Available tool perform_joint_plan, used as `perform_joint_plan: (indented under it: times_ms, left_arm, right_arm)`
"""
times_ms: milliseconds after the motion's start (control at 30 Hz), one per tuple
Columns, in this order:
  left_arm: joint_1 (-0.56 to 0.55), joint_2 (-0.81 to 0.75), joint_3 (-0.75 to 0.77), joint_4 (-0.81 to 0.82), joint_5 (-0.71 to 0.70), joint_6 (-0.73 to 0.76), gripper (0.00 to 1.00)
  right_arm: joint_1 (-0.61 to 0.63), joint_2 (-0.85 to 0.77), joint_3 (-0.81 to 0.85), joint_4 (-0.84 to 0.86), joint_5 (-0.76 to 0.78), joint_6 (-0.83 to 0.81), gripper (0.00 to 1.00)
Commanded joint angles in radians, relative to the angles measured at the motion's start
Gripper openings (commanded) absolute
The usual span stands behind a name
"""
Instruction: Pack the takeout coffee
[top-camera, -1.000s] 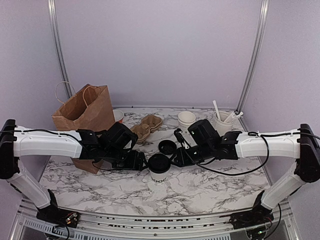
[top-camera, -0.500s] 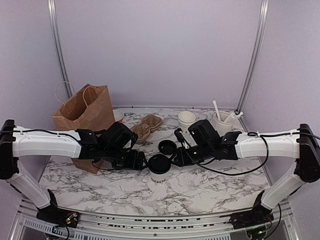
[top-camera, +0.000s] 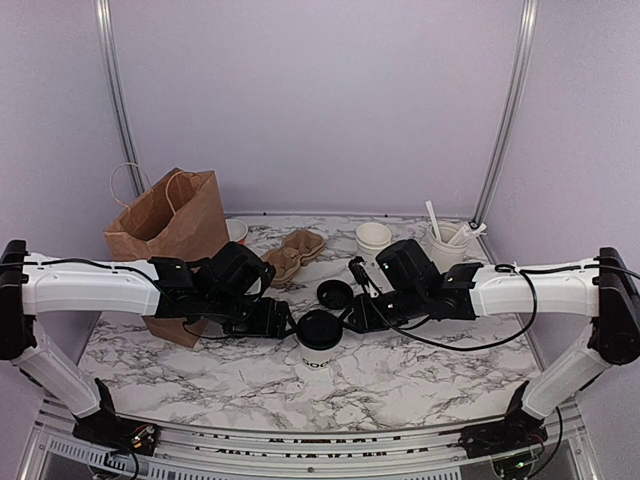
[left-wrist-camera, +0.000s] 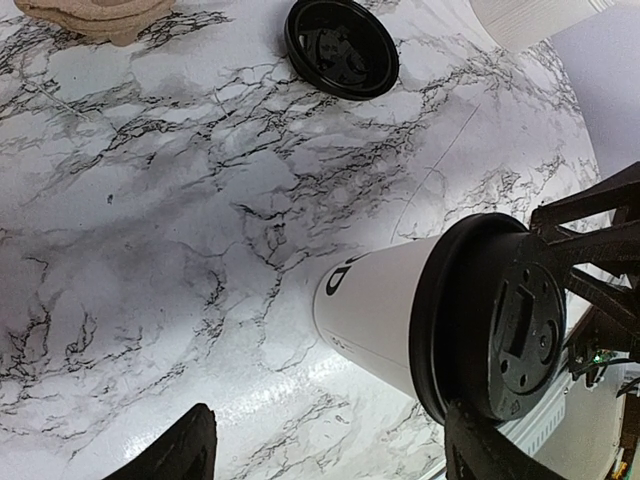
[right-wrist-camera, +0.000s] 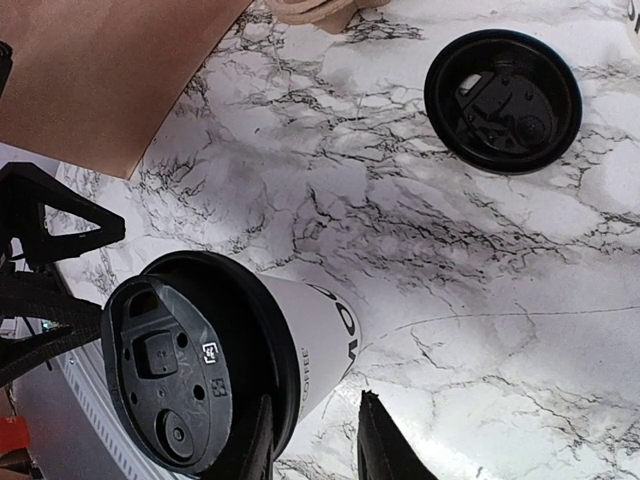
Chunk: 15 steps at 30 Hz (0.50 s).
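Left gripper (top-camera: 284, 324): jaws spread wide, low over the marble table (top-camera: 420, 372). The cup stands just ahead of its tips and is not clasped.

Takeout coffee (top-camera: 318, 343): upright at the table's centre, black lid on, between the two grippers.

Right gripper (top-camera: 345, 320): jaws drawn narrow, beside the lid's rim on the cup's right side.

takeout coffee (top-camera: 319, 348) | small white paper cup, dark lettering on its side | round black lid (top-camera: 319, 327) seated on top, closed | upright | stands on the marble desk (top-camera: 420, 385), about mid-desk
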Motion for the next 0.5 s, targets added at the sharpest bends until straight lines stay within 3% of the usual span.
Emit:
perform_joint_plan:
  times_ms: [0, 467]
  left_arm:
    - [-0.004, 0.019, 0.027, 0.016, 0.006, 0.006, 0.79]
    - [-0.003, 0.048, 0.022, 0.040, 0.018, 0.005, 0.79]
  right_arm:
    - [0.010, 0.012, 0.014, -0.022, 0.015, 0.002, 0.28]
    - [0.022, 0.026, 0.033, -0.026, 0.021, -0.001, 0.28]
